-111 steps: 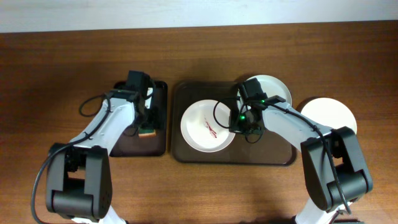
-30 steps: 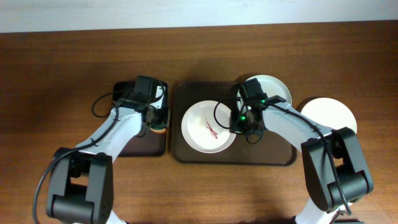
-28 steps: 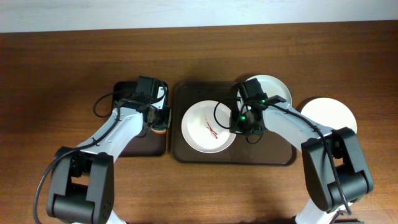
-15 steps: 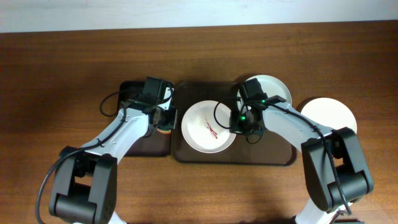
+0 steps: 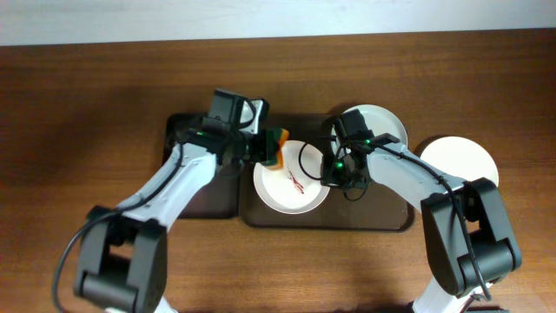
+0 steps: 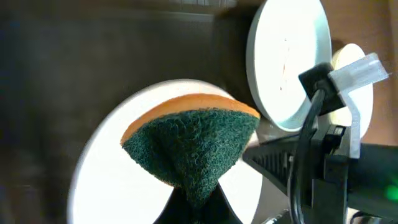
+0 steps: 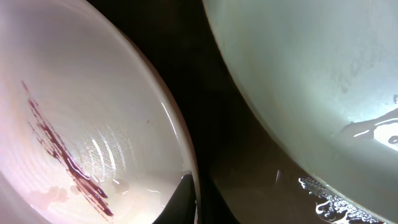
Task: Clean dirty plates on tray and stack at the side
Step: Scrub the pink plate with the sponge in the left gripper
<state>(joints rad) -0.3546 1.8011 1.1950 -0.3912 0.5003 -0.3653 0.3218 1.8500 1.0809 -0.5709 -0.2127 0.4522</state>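
Most of the right tool [image 7: 189,202] is cut off; its tips are pressed together on the rim of the smeared plate [image 5: 291,183] on the tray [image 5: 382,216]. The left arm reaches across, and the left tool [image 6: 194,206] pinches a sponge [image 6: 193,146] above that plate. There are three plates: the second plate [image 5: 382,122] is on the tray, the third plate [image 5: 460,161] on the worktop [image 5: 87,87].

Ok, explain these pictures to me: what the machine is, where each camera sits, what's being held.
It is a robot: a left arm and a right arm at a wooden table. One picture looks down from above; the other two come from cameras on each wrist. A large brown tray carries a smeared white plate and a second plate; a third plate sits on the table at right, a smaller tray at left. The left claw is shut on a green and orange sponge over the smeared plate. The right claw pinches that plate's rim.
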